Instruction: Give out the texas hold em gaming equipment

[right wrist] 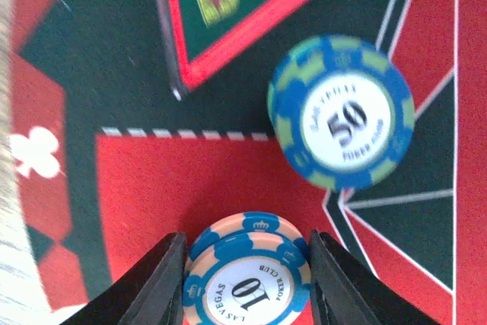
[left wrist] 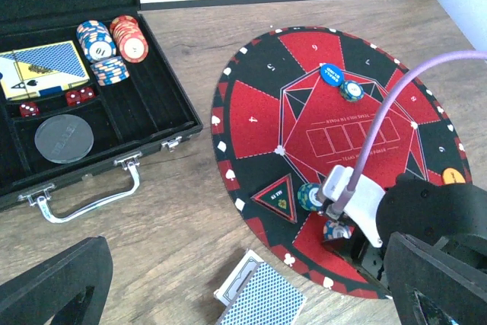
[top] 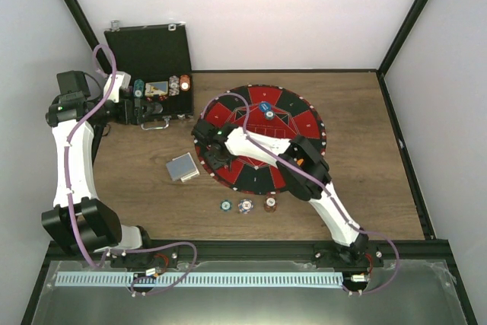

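Observation:
My right gripper [right wrist: 247,264] is low over the red-and-black mat [top: 304,123], its fingers [right wrist: 163,279] pressed on both sides of a small stack of blue-and-peach "10" poker chips [right wrist: 247,279], which also shows as the held stack [left wrist: 337,229]. Just beyond lies a blue-green "50" chip [right wrist: 342,112]. A blue marker disc [left wrist: 332,74] and one chip [left wrist: 351,90] lie at the mat's far side, an orange disc [left wrist: 453,176] at its right. Three chips [top: 245,205] sit in a row on the wood. My left gripper [top: 156,109] stands open by the case, with nothing in it.
The open black case [top: 148,51] at the back left holds chip stacks [left wrist: 114,43], a card box [left wrist: 42,70], red dice [left wrist: 76,97] and a grey disc. A blue-backed card deck [top: 183,167] lies on the wood left of the mat. A green triangular plaque [left wrist: 278,197] rests on the mat.

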